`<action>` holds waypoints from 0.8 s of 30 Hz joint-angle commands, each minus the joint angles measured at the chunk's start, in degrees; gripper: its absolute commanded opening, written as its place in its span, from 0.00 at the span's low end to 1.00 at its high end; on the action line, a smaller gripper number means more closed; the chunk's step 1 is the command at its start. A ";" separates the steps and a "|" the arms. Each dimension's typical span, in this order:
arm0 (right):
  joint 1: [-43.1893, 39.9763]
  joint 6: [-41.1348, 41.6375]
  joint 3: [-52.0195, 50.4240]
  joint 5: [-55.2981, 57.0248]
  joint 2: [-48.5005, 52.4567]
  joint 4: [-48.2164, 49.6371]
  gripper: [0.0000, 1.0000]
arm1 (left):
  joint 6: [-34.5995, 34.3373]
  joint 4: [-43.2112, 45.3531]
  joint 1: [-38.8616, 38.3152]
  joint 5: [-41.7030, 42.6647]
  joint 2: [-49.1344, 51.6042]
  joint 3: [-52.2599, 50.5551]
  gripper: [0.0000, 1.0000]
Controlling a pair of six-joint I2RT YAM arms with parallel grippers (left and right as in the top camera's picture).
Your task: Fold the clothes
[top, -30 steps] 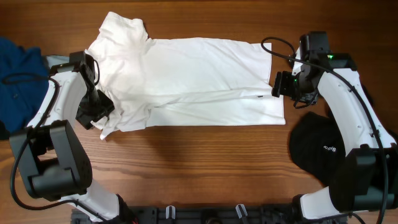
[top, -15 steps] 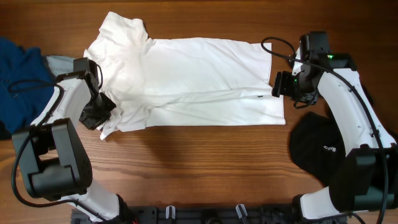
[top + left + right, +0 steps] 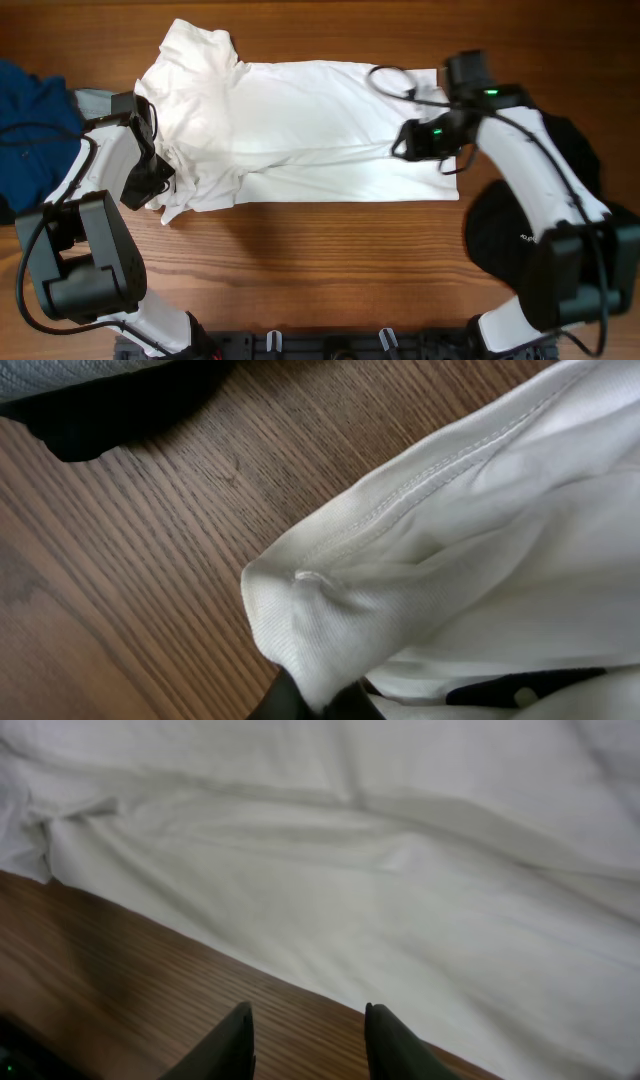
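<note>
The clothes, a white short-sleeved shirt (image 3: 310, 130), lie spread across the wooden table, collar end to the left and hem to the right. My left gripper (image 3: 152, 182) is at the shirt's front left corner. In the left wrist view this gripper (image 3: 320, 705) is shut on a bunched fold of the white cloth (image 3: 330, 610). My right gripper (image 3: 405, 140) hovers over the right part of the shirt, pointing left. Seen from the right wrist, it (image 3: 310, 1040) is open with nothing between its fingers (image 3: 237, 1038), and the shirt (image 3: 380, 870) fills the view beyond them.
A blue garment (image 3: 30, 110) lies at the far left edge with a grey piece (image 3: 95, 100) beside it. A black cloth item (image 3: 520, 235) sits at the right under my right arm. Bare wood (image 3: 320, 270) runs along the front of the shirt.
My left gripper has shut on the shirt's left corner. My right arm has swung left from the hem to over the shirt, and its jaws have narrowed.
</note>
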 commanded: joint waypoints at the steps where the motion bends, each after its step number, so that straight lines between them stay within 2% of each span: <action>1: 4.61 -0.70 -0.07 0.15 6.43 0.85 0.32 | -0.17 -0.02 0.20 -1.38 -1.51 1.14 0.04; 6: 4.94 0.92 -0.09 2.54 14.08 2.95 0.28 | -0.17 0.00 0.20 -1.40 -1.51 1.14 0.04; 12: 4.59 8.09 -0.09 17.14 15.85 3.10 0.28 | -0.17 -0.04 0.20 -3.76 -1.51 1.14 0.04; 24: 0.09 7.91 -0.46 18.69 16.46 0.79 0.29 | -0.20 -0.22 1.25 -7.69 -1.51 1.14 0.04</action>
